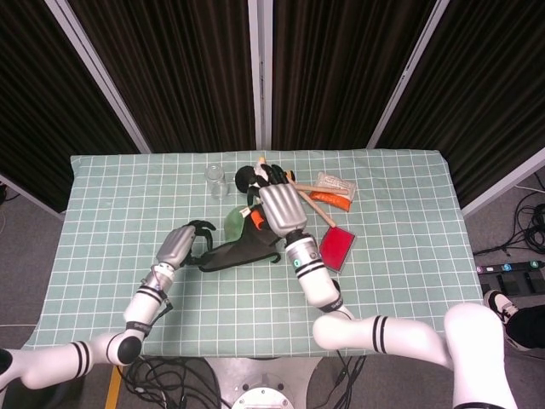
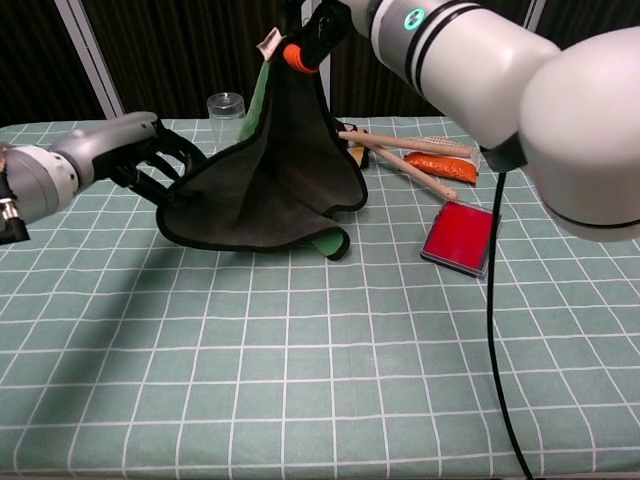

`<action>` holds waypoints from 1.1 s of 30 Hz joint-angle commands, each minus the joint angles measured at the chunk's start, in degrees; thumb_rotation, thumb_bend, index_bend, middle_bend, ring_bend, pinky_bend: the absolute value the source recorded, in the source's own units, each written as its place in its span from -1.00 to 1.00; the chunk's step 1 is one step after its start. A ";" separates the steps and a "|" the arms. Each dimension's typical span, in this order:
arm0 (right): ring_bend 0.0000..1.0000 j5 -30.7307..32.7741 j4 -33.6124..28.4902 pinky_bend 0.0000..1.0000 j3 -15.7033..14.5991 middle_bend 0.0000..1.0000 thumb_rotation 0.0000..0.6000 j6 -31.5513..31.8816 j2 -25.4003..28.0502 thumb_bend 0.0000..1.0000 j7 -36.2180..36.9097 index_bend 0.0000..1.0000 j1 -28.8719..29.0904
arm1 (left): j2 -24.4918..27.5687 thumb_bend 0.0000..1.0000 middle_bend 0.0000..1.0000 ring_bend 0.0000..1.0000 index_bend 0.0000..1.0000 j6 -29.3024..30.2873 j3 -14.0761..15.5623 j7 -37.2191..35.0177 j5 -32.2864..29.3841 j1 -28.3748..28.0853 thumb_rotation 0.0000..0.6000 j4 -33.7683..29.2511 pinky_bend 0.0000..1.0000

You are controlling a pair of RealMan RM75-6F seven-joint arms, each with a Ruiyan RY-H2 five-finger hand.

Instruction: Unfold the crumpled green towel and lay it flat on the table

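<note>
Checked table [image 1: 409, 281] holds glass [image 1: 213, 175], red box [image 1: 335, 248] (flat).

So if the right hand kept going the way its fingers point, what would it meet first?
Probably the wooden utensils and black item cluttered just beyond the right hand, which holds the towel raised; it may pass above them, as depth is unclear.

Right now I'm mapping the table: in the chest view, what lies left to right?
left hand → glass → towel → wooden sticks → red pad
</note>
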 commanded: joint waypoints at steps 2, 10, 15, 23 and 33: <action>-0.89 -0.65 -2.15 -0.87 -0.47 -0.47 1.00 -1.21 2.72 -0.04 3.94 0.38 -2.15 | 2.05 -0.03 -0.22 -0.57 0.48 1.11 -0.90 0.97 1.12 -0.13 1.00 -0.75 -0.48; -0.89 -1.37 2.50 -0.88 2.70 -0.47 1.00 -4.27 3.17 -0.05 12.88 0.38 -1.68 | 1.90 -0.03 -0.22 -0.57 0.48 4.06 -4.47 4.82 0.76 -2.59 1.00 5.41 -0.50; -0.89 -3.32 6.88 -0.90 4.96 -0.46 1.00 -6.04 3.24 -0.06 19.45 0.40 -0.76 | 0.83 -0.04 -0.22 -0.57 0.48 6.31 -7.74 4.85 -0.09 -4.10 1.00 10.96 -0.50; -0.90 -7.65 7.45 -0.92 4.74 -0.46 1.00 -7.77 5.59 -0.07 26.97 0.40 -1.57 | 1.62 -0.04 -0.22 -0.57 0.47 10.61 -8.75 2.06 1.91 -2.76 1.00 10.66 -0.50; -0.92 -15.08 3.13 -0.94 -3.28 -0.46 1.00 -13.04 10.88 -0.08 34.70 0.40 -5.99 | 3.74 -0.06 -0.22 -0.57 0.47 14.53 1.34 3.88 11.36 2.47 1.00 3.45 -0.50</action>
